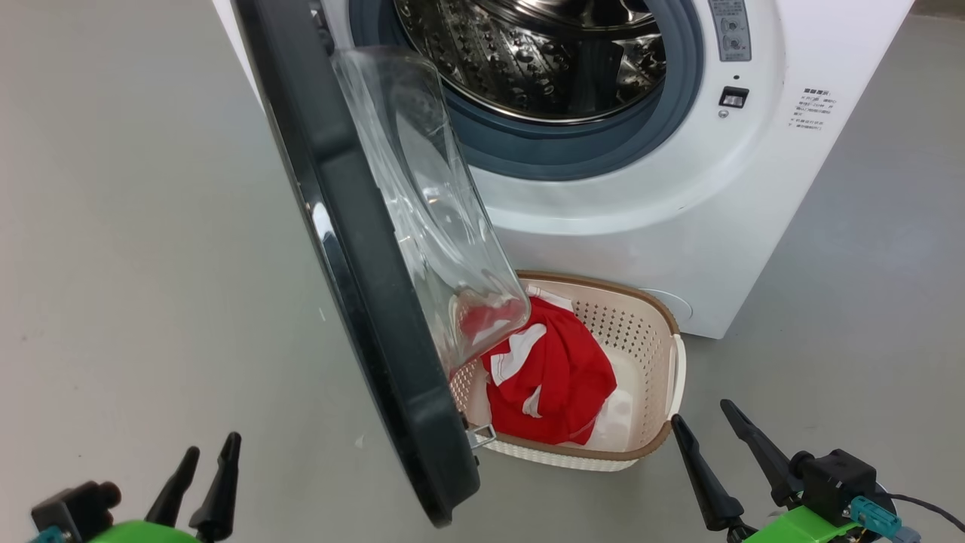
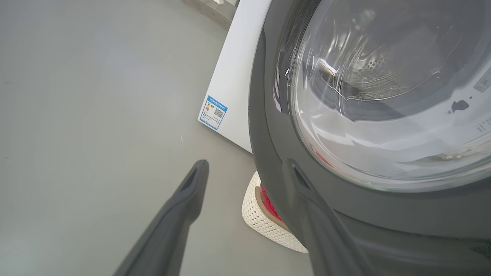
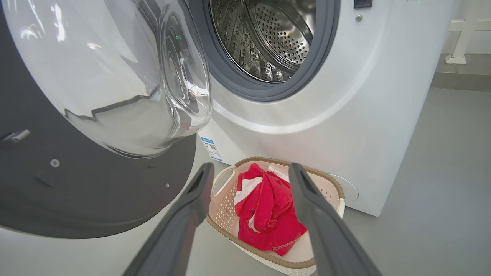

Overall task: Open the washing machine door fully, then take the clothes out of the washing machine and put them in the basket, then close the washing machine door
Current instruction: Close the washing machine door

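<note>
Both sets of jaws are spread wide and holding nothing. The left gripper [image 1: 212,445] hangs out in front of the washer [image 1: 678,211], on the outer side of the swung-open door [image 1: 362,302], not touching it. The right gripper [image 1: 701,411] hovers near the basket [image 1: 663,317]. The clothes [image 1: 558,377] sit in that basket, just in front of the washer, under its drum [image 1: 543,53].
</note>
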